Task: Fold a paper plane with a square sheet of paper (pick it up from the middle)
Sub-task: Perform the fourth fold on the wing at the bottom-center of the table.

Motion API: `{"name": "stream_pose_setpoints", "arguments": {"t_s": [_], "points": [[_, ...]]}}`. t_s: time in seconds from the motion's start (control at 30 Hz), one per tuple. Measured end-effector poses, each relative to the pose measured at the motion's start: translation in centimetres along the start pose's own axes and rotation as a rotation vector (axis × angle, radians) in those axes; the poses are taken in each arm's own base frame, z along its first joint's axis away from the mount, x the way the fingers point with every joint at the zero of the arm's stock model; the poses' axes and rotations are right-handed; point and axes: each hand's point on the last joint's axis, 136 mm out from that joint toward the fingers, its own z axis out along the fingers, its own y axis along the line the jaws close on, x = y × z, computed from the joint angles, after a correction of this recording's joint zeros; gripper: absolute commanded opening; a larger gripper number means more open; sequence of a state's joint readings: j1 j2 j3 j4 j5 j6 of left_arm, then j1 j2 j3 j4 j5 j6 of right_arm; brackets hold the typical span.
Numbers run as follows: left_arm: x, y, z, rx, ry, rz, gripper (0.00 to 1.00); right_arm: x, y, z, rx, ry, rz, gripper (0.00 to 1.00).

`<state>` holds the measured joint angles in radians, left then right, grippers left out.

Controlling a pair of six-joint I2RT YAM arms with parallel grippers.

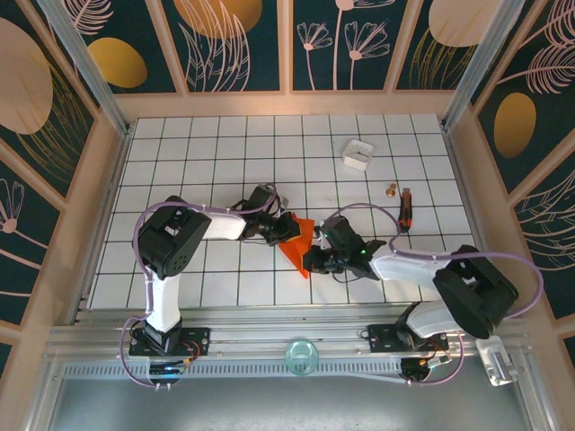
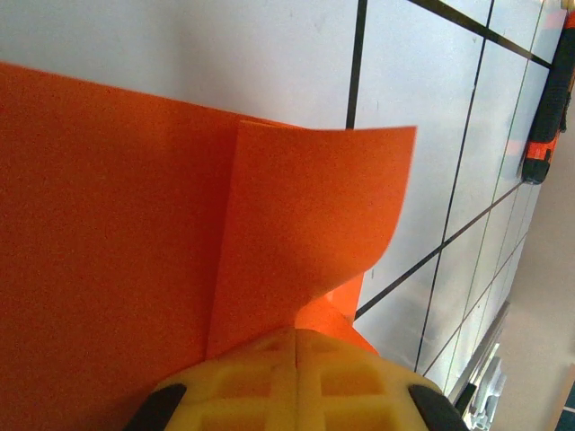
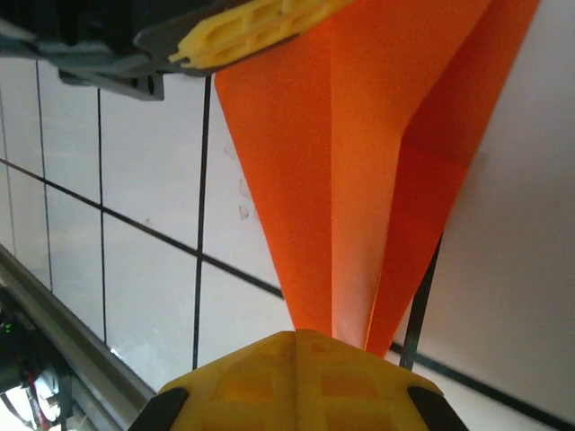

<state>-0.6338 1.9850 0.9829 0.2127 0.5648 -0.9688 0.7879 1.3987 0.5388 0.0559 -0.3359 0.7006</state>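
While both arms reach in toward the middle of the white table with its black grid lines, the slim, pointed orange-red paper plane sits between them, in the front centre of the table. The left gripper has its yellow fingers pressed together on the wide rear part of the paper plane. In the left wrist view the left gripper shows no gap between its jaws, and just above it one flap of the paper curls up away from the rest. The right gripper is closed in the same way on the narrow nose. In the right wrist view the paper plane runs down with a centre crease into the right gripper. It is probably lifted a little off the tiles, but the pictures do not show this clearly. A black and orange tool lies to the right, apart from the paper, and a small white square box stands further back, well apart.
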Motion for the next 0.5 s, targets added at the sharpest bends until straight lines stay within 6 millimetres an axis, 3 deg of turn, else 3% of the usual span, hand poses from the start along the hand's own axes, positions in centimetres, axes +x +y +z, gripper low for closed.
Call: {"name": "stream_pose_setpoints", "arguments": {"t_s": [0.27,0.5], "points": [[0.0,0.0,0.0,0.0,0.0,0.0,0.01,-1.1,-1.0,1.7,0.02,0.021,-0.018,0.0],[0.0,0.0,0.0,-0.001,0.0,0.0,0.01,-0.7,-1.5,2.2,0.02,0.037,-0.028,0.0]]}}
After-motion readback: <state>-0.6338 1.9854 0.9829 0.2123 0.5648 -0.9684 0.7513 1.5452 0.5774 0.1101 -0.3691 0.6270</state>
